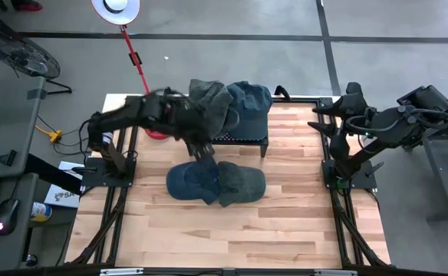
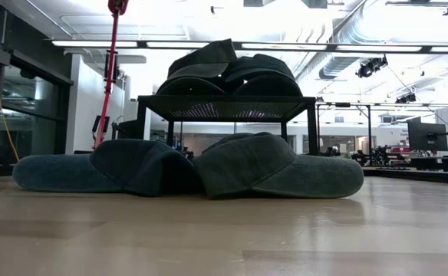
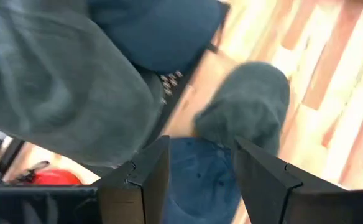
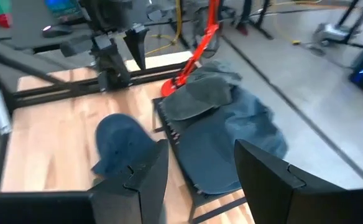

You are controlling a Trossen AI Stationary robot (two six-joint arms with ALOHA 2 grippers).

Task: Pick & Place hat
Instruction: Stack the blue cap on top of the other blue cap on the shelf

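Wooden table (image 1: 285, 222), holding a low black rack (image 1: 243, 138) at the far side. Hats, four: a blue cap (image 1: 192, 182) and a grey-green cap (image 1: 242, 183) lying touching on the table boards in front of the rack; two more (one grey-green (image 1: 212, 103), one blue (image 1: 249, 98)) piled on the rack top. Left gripper (image 1: 202, 153): above the blue cap on the boards, at the rack's front edge, jaws parted and empty. Right gripper (image 1: 318, 126): at the table's right edge, jaws likewise spread, holding nothing.
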